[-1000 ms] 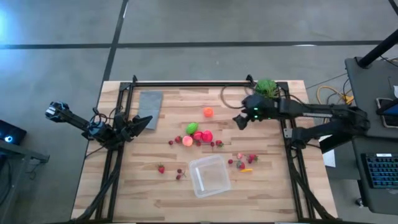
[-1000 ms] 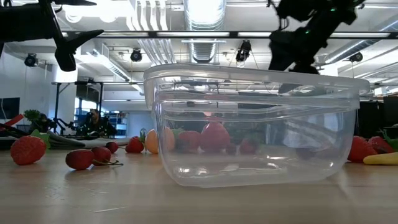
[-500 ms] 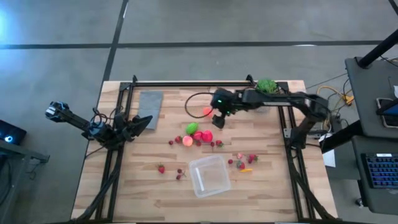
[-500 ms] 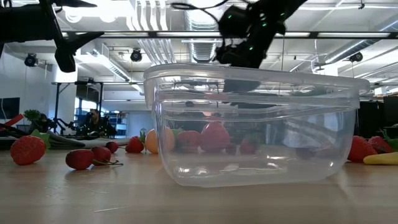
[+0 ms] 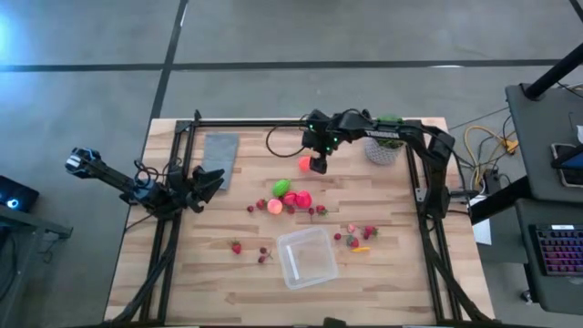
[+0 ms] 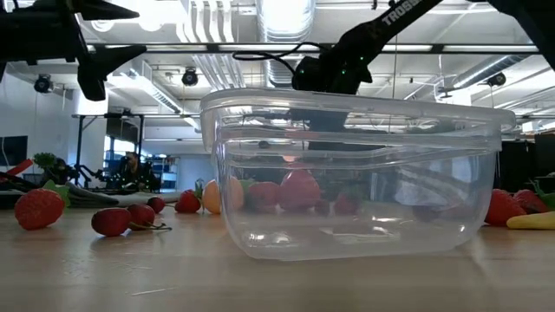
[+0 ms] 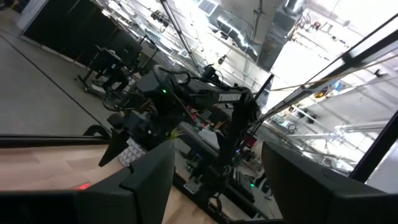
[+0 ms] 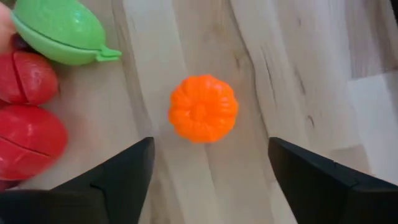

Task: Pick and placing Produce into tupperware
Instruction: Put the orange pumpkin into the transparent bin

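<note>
The orange toy piece [image 8: 203,108] rests on the table at the far middle [image 5: 304,163]. My right gripper [image 8: 211,180] hovers above it, open and empty, with one finger on either side of it and touching nothing; it also shows in the high view [image 5: 316,166]. A green piece [image 8: 59,31] and red pieces [image 8: 28,112] lie close by [image 5: 291,194]. The clear tupperware [image 5: 307,257] stands empty near the front edge. My left gripper [image 5: 214,178] waits open at the table's left edge.
Small red berries lie right of the tupperware [image 5: 357,235] and left of it [image 5: 236,247]. A grey cloth [image 5: 219,148] lies at the far left. A potted plant [image 5: 387,137] stands at the far right, beside my right arm.
My right gripper has swung toward the table's left edge, from beside the potted plant to above the orange piece, and stays open. The produce and the tupperware have not moved.
</note>
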Controlling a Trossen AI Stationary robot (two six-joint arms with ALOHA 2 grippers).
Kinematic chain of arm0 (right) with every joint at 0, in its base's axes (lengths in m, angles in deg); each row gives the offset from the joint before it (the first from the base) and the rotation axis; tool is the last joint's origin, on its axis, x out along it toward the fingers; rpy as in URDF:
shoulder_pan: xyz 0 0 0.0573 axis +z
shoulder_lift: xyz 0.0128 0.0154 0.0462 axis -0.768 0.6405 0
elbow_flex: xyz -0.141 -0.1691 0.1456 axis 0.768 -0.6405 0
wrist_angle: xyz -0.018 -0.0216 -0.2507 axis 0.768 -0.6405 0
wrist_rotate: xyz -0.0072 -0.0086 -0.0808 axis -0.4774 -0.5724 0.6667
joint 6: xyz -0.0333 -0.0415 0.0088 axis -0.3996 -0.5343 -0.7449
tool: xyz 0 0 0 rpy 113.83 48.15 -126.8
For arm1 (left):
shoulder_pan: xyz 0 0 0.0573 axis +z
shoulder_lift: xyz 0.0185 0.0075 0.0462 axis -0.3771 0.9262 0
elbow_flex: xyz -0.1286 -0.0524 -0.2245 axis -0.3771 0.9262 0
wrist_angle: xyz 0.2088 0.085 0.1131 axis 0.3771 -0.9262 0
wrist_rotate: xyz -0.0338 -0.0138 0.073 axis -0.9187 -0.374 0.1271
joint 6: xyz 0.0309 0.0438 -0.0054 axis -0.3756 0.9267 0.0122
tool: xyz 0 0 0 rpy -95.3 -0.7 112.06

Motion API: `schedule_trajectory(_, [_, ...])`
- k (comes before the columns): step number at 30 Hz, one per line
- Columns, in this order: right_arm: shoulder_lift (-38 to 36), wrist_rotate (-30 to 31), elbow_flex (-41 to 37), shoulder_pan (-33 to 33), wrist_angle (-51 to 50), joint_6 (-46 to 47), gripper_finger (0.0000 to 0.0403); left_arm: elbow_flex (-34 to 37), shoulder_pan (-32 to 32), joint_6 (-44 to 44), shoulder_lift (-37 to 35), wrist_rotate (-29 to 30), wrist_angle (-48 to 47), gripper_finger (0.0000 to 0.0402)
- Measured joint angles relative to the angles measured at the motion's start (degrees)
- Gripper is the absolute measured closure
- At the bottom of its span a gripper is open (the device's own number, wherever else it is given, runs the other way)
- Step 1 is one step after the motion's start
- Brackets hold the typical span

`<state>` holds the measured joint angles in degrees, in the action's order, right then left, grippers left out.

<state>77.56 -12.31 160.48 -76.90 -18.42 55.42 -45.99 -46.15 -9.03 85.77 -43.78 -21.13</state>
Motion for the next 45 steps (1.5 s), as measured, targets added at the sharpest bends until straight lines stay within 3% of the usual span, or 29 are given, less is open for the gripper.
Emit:
schedule_trajectory(5, [1.8, -0.4, 1.4, -0.3, -0.4, -3.3, 0.0148, 0.0, 0.0, 0.1, 0.3, 0.3, 0.0, 0.0174])
schedule_trajectory(9, [3.8, 0.8, 1.8, 0.5, -0.4, -6.2, 0.0162, 0.0, 0.0, 0.1, 0.8, 1.7, -0.2, 0.0174])
schedule_trajectory(12, [5.0, 4.3, 1.9, 0.9, -0.1, -8.6, 0.0157, 0.0, 0.0, 0.1, 1.2, 1.8, -0.2, 0.0174])
schedule_trajectory(27, [7.2, 4.3, 2.0, 1.1, 4.8, -9.9, 0.0104, 0.1, 0.0, 0.1, 3.1, 1.9, -0.2, 0.0174])
schedule_trajectory(45, [8.8, 4.3, 1.9, 1.6, 10.1, -7.9, 0.0102, 0.1, 0.0, -0.1, 3.0, 1.9, 0.0, 0.0174])
